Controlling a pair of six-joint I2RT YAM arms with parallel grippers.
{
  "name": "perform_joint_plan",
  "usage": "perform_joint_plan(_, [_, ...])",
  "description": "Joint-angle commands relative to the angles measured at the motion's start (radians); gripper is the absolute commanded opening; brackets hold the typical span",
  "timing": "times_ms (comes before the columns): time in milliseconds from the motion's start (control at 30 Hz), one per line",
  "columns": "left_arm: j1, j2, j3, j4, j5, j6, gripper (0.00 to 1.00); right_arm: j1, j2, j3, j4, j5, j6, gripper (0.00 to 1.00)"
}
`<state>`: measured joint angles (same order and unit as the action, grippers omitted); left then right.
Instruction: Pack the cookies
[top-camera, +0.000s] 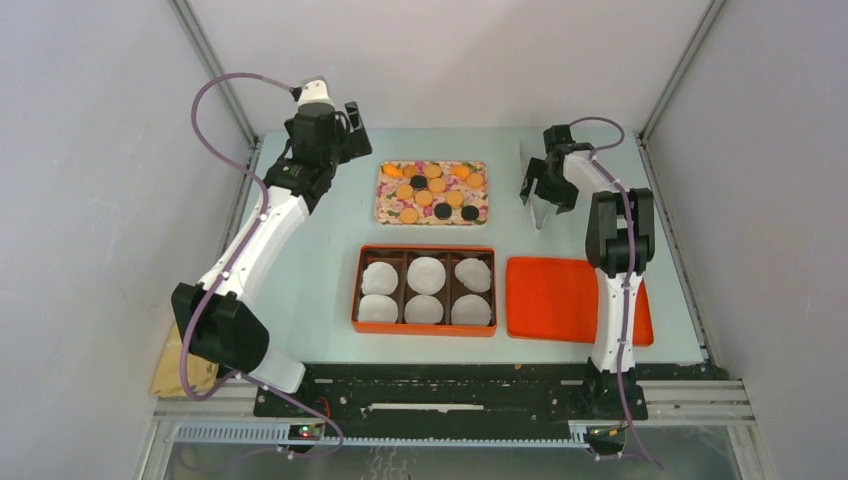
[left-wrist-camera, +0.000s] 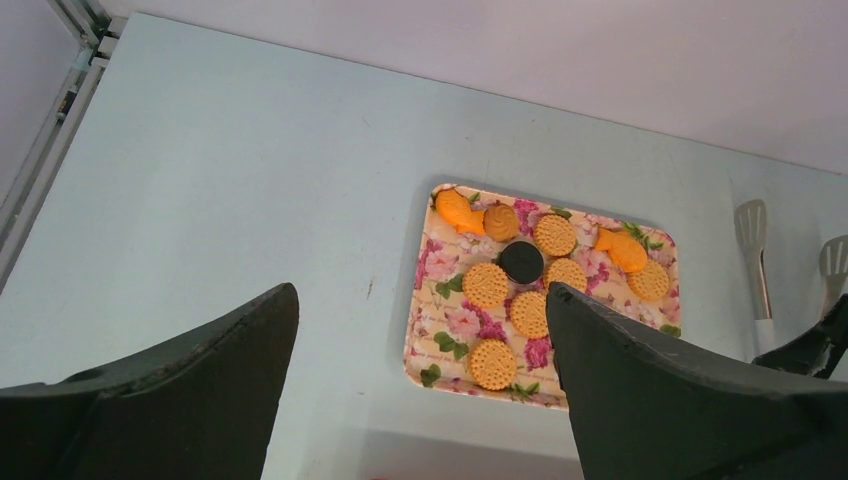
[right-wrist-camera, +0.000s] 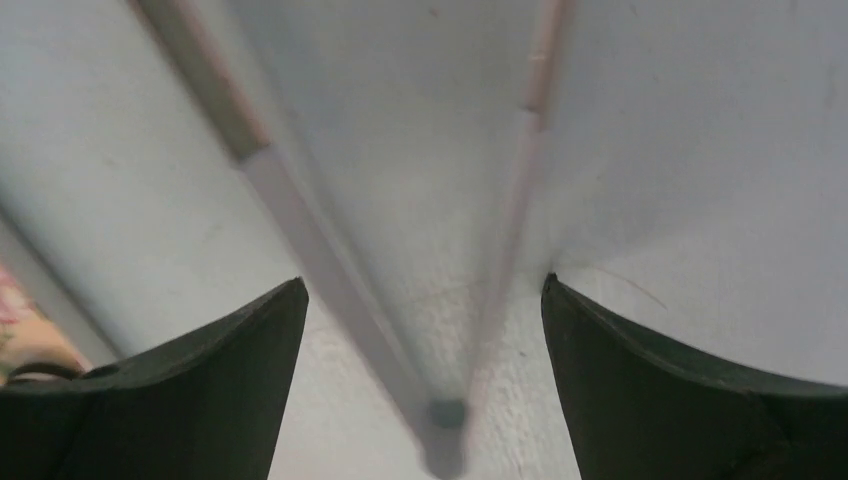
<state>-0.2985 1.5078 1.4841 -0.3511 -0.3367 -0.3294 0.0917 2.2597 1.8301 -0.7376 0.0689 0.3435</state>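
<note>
The cookies (top-camera: 437, 185), orange-tan discs and a few black ones, lie on a floral tray (top-camera: 386, 207) at the table's middle back. The left wrist view shows the same cookies (left-wrist-camera: 487, 284), one black (left-wrist-camera: 521, 262), on the tray (left-wrist-camera: 436, 270). My left gripper (top-camera: 352, 128) hangs high at the back left, open and empty (left-wrist-camera: 422, 290). My right gripper (top-camera: 540, 185) is low over white tongs (top-camera: 539, 215), open, with the tongs (right-wrist-camera: 445, 415) lying on the table between its fingers.
An orange box (top-camera: 425, 250) with six compartments, each holding a white paper liner (top-camera: 426, 271), stands in front of the tray. An orange lid (top-camera: 560, 298) lies to its right. The tongs' spatula ends (left-wrist-camera: 752, 222) show right of the tray.
</note>
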Motion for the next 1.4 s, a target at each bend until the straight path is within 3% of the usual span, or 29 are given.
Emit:
perform_joint_plan(0, [0.004, -0.017, 0.005, 0.021, -0.004, 0.027, 0.98, -0.008, 0.046, 0.085, -0.026, -0.003, 0.02, 0.98])
perform_joint_plan(200, [0.005, -0.015, 0.0, 0.023, -0.002, 0.029, 0.98, 0.004, 0.091, 0.187, -0.048, 0.044, 0.037, 1.0])
perform_joint_plan(400, [0.005, -0.01, 0.0, 0.023, 0.008, 0.027, 0.98, 0.007, 0.17, 0.353, -0.156, 0.197, 0.044, 1.0])
perform_joint_plan(533, [0.005, -0.005, -0.002, 0.024, 0.009, 0.023, 0.98, -0.004, 0.206, 0.407, -0.183, 0.198, 0.03, 1.0])
perform_joint_plan(933, [0.006, -0.015, -0.011, 0.016, -0.012, 0.015, 0.98, -0.073, 0.191, 0.302, -0.126, -0.09, -0.122, 1.0])
perform_joint_plan(1367, [0.004, 0.013, -0.016, 0.02, 0.026, -0.049, 0.98, -0.085, 0.195, 0.303, -0.192, -0.126, -0.313, 0.95])
